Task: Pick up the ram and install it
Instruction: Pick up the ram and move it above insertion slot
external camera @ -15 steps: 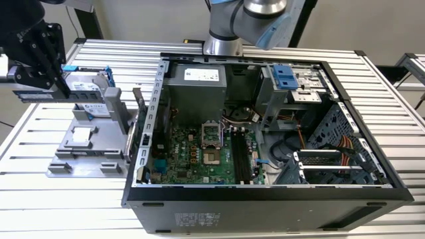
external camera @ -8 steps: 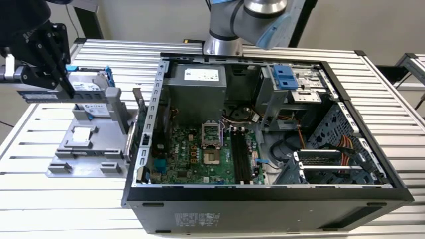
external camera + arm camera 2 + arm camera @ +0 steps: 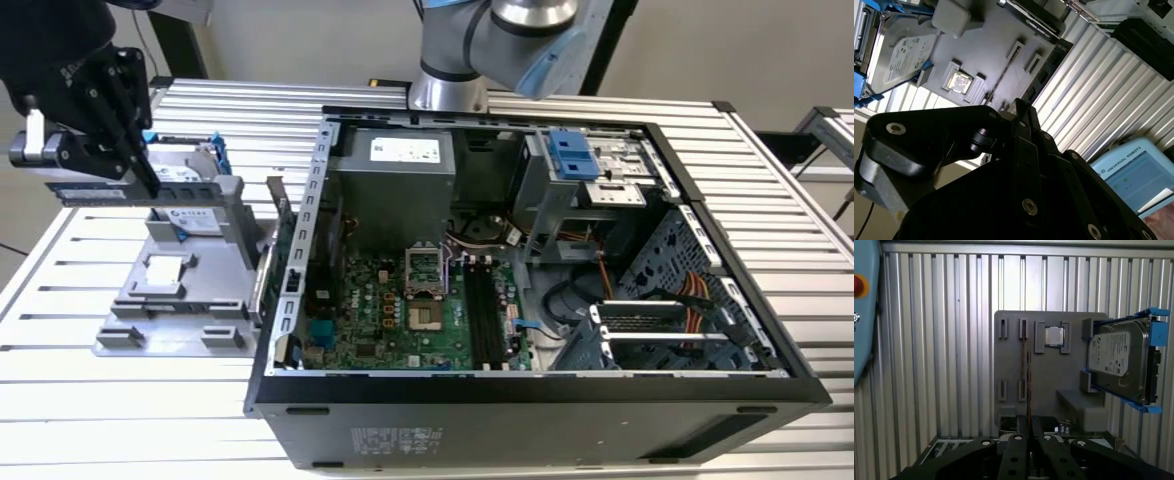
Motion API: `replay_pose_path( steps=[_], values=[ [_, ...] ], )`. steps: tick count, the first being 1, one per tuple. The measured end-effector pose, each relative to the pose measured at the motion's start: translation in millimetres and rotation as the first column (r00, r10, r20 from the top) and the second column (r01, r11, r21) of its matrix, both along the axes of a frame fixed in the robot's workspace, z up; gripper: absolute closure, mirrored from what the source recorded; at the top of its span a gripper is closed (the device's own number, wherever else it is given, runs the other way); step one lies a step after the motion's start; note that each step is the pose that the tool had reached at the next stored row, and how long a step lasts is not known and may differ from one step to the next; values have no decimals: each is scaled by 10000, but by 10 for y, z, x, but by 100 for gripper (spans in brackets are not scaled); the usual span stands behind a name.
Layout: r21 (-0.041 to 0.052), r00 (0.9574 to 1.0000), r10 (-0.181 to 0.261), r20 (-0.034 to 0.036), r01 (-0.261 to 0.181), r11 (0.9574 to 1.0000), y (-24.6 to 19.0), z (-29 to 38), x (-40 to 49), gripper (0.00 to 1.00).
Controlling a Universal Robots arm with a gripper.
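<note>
slatted table point(image 3: 134, 400): pc case point(image 3: 534, 412), grey fixture point(image 3: 167, 322)

Ribbed metal table point(image 3: 107, 400); matt plastic tray point(image 3: 1059, 372); matt black gripper point(image 3: 1030, 424).

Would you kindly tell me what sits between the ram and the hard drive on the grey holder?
In the first wrist view, a square silver processor chip sits in its recess between the ram and the hard drive.

near end of ram point(image 3: 1028, 375) hidden behind claw point(image 3: 1030, 424), hard drive point(image 3: 900, 56) cut off at picture edge
</note>
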State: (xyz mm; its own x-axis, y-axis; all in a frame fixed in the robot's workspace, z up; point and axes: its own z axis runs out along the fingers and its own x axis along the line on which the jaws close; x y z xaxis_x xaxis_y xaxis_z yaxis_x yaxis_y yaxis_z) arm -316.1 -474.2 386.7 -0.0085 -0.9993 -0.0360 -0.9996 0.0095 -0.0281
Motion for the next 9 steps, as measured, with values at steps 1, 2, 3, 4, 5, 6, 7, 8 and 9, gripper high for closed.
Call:
replay_pose_path(
  steps=[1, 2, 3, 4, 5, 6, 7, 8, 9],
  values=[
    [0, 10000, 0, 1, 0, 10000, 0, 0, 11, 100],
    [0, 10000, 0, 0, 0, 10000, 0, 0, 21, 100],
    [0, 10000, 0, 1, 0, 10000, 0, 0, 31, 100],
    [0, 10000, 0, 0, 0, 10000, 0, 0, 41, 100],
    [-1, 10000, 0, 0, 0, 10000, 0, 0, 52, 100],
    [-1, 10000, 0, 0, 0, 10000, 0, 0, 61, 100],
    [-1, 10000, 0, 0, 0, 10000, 0, 0, 73, 100],
    [-1, 10000, 0, 0, 0, 10000, 0, 0, 83, 100],
    [-1, 10000, 0, 0, 0, 10000, 0, 0, 93, 100]
  ],
)
